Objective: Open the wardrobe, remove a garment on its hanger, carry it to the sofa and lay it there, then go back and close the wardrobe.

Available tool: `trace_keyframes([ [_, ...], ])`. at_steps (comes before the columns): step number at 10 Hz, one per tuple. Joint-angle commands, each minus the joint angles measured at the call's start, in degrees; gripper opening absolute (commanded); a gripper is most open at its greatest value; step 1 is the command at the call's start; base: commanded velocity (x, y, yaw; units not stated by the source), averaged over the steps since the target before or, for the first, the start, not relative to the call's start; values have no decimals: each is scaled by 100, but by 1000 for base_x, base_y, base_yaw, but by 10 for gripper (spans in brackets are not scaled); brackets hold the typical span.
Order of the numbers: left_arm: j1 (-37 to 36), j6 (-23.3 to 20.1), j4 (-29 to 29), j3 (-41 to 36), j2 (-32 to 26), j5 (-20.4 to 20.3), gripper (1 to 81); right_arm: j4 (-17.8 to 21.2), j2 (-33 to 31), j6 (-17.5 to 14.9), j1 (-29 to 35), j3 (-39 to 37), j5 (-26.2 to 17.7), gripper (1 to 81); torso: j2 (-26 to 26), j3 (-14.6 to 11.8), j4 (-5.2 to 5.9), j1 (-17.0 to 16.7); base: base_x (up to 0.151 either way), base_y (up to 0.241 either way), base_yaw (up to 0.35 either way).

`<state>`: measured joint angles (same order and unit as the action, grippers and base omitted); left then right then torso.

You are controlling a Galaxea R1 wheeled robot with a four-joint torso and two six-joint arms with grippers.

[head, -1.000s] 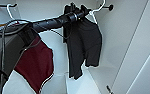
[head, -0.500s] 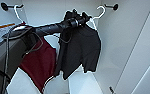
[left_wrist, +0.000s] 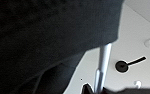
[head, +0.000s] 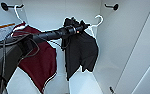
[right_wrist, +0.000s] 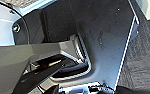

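Note:
I look into the open wardrobe (head: 121,50), white inside. The garment (head: 81,52), black and limp, hangs from the hanger (head: 99,20), whose white hook sits free below the black rail mount (head: 113,6). My left arm reaches in from the left, and my left gripper (head: 77,28) is shut at the garment's top on the hanger. In the left wrist view dark cloth (left_wrist: 46,37) looms close, and the hanger's white bar (left_wrist: 103,65) runs down into the left gripper (left_wrist: 93,88). My right gripper (right_wrist: 91,91) hangs low beside my own body.
A maroon jacket (head: 38,57) on its own white hanger (head: 16,11) hangs at the left from the other rail mount (head: 4,6). A white wardrobe door (head: 146,65) stands open at the right. Grey carpet (right_wrist: 146,55) lies below.
The black garment has come off the rail. Its hanger has tipped, and the hook has sunk lower. The maroon jacket has stayed put.

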<state>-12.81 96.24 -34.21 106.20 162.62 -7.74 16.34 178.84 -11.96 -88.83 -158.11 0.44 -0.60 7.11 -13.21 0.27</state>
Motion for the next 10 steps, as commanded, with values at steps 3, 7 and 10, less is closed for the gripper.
trace_keyframes([
  [3,-929,-71,-280,-328,-89,-87,10,19,23,-17,159,71,-343,811,6,5,0,9,-86,0,0],
  [7,-858,-71,-288,-346,-89,-105,10,19,23,-17,159,71,-343,811,2,-245,0,0,-110,0,0],
  [10,-850,-71,-288,-363,-98,-114,10,28,23,-17,168,71,-343,811,2,-190,0,0,-112,0,0],
])
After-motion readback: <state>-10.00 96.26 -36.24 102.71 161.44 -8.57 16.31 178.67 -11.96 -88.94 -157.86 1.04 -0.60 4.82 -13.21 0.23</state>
